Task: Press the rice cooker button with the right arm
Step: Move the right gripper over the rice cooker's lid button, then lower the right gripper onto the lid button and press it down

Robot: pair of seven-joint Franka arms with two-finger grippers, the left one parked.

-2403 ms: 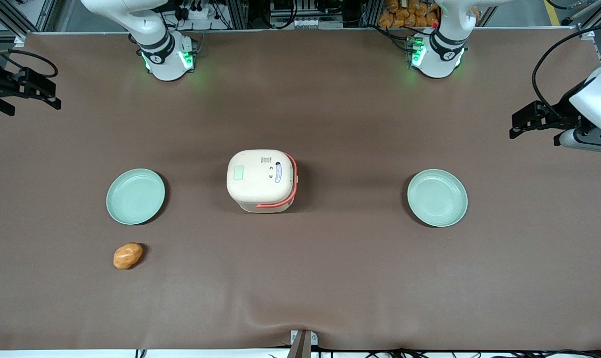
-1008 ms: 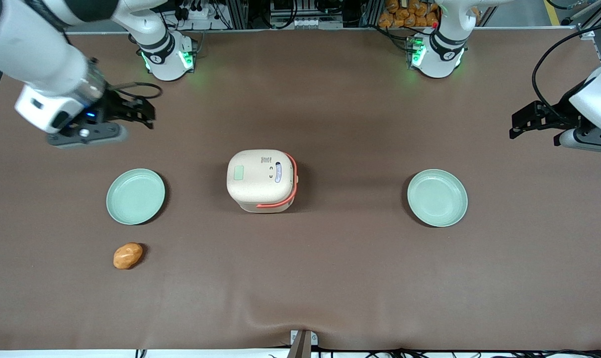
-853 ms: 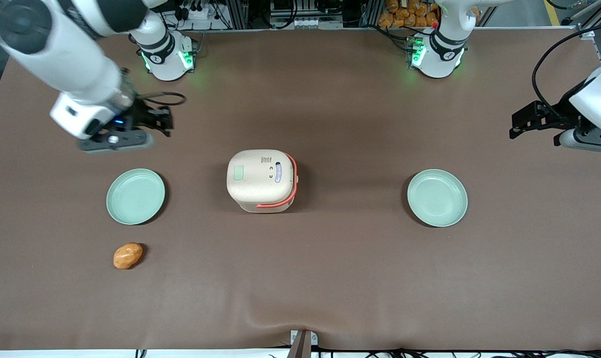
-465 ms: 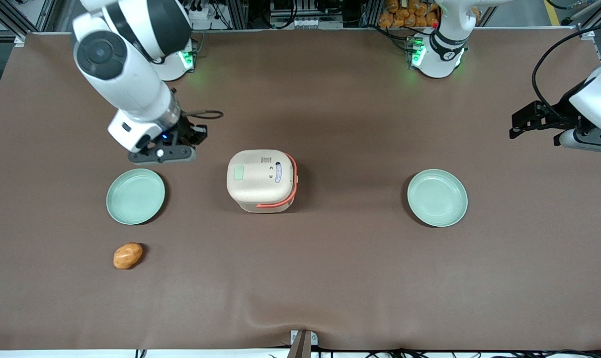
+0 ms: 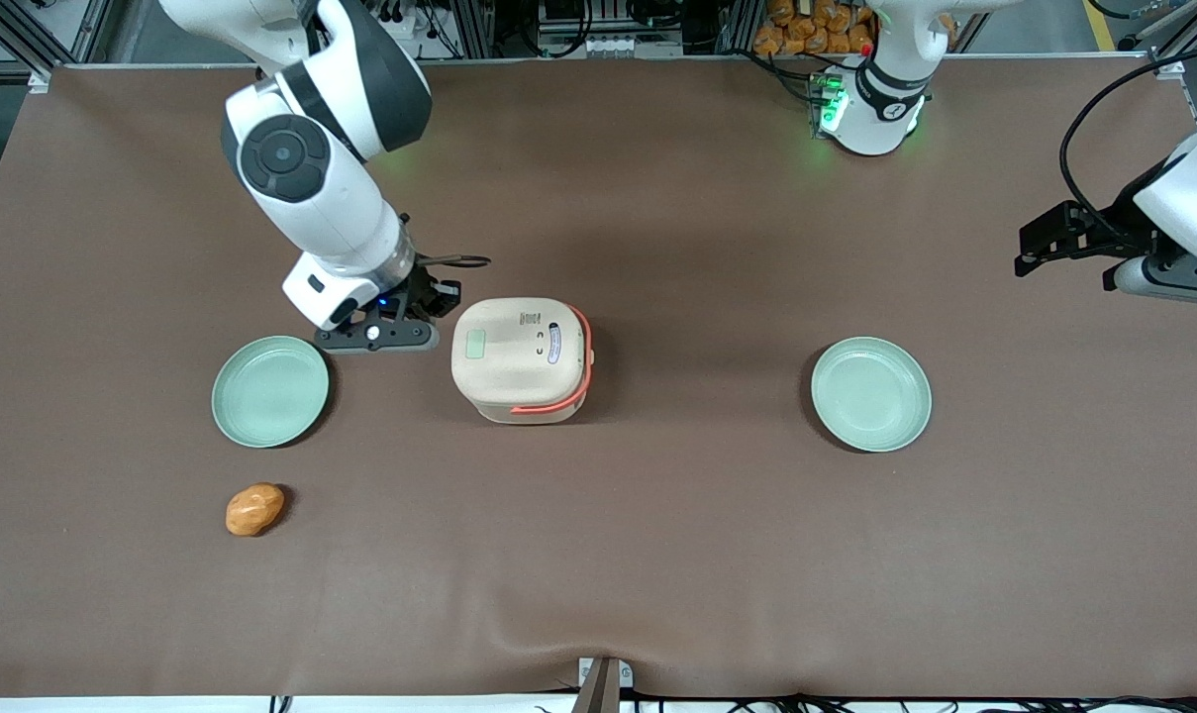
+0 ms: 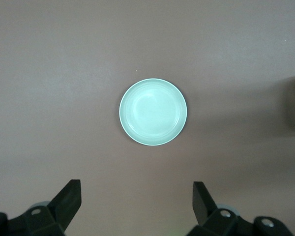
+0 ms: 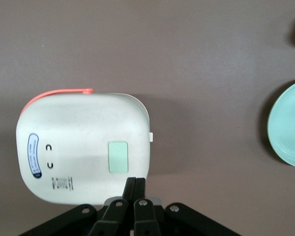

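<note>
- The small cream rounded-cube rice cooker (image 5: 519,358) with its coral-orange band handle (image 5: 580,376) sits in the middle of the brown cloth-covered table (image 5: 657,555), its lid down.
- On the lid a pale green rectangular patch (image 5: 475,345) lies toward the working arm's end, and a blue-edged oval label (image 5: 553,344) lies toward the handle side.
- The white jointed right arm (image 5: 311,168), with its dark grey elbow segments, reaches out over the table from the edge farthest from the front camera.
- Its black two-finger gripper (image 7: 135,192) hangs just beside the cooker's lid edge, close to the green patch and a little farther from the front camera than it; in the wrist view its fingers (image 7: 129,189) are pressed together with nothing between them.
- A small white tab (image 7: 151,137) sticks out from the cooker's side wall that faces the working arm's end.
- One round mint-green plate (image 5: 269,390) lies near the gripper toward the working arm's end, apart from the cooker.
- A second mint-green plate (image 5: 870,393) lies well apart toward the parked arm's end.
- A small orange-brown lumpy object (image 5: 253,509) rests nearer the front camera than the first plate.
- Nothing lies between the gripper and the cooker's lid.
</note>
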